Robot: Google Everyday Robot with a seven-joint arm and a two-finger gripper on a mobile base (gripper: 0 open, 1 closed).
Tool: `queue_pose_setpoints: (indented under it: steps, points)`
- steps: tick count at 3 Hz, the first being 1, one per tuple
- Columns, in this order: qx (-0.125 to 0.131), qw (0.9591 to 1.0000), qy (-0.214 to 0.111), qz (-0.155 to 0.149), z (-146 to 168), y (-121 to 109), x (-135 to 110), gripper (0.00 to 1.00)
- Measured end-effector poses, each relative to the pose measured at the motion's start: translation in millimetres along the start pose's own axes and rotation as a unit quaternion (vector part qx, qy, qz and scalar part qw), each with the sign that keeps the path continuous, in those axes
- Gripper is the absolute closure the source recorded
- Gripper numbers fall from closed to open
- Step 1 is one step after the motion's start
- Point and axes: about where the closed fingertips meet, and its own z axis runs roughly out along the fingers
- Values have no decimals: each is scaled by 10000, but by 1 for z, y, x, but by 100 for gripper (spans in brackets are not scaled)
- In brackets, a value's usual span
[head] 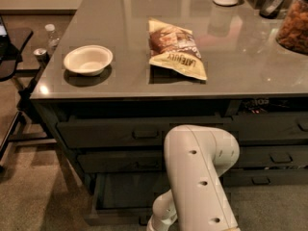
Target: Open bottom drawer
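Observation:
The bottom drawer [126, 191] of the left three-drawer stack stands pulled out, and its shallow dark interior shows. Its slim front [113, 217] lies near the lower edge of the view, with a small handle [143, 220] partly showing beside my arm. My white arm [199, 177] reaches down in front of the stack and covers the drawer's right part. The gripper is hidden at the end of the arm, below the lower edge of the view. The two taller drawers above, the top one [139, 133] and the middle one [122, 160], are shut.
On the grey counter [240, 76] lie a white bowl [88, 59] and a bag of chips [175, 48]. A jar of snacks [293, 25] stands at the right. The neighbouring right stack [274, 155] is shut. A black table [12, 66] and a bottle [50, 35] stand at the left.

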Motion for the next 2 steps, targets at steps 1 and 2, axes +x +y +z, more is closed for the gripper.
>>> queue_pose_setpoints:
  steps: [1,2]
  points:
    - [0,10000,0,0,-2,1,-1,0]
    - [-38,9999,10,154,-7,20,11,0]
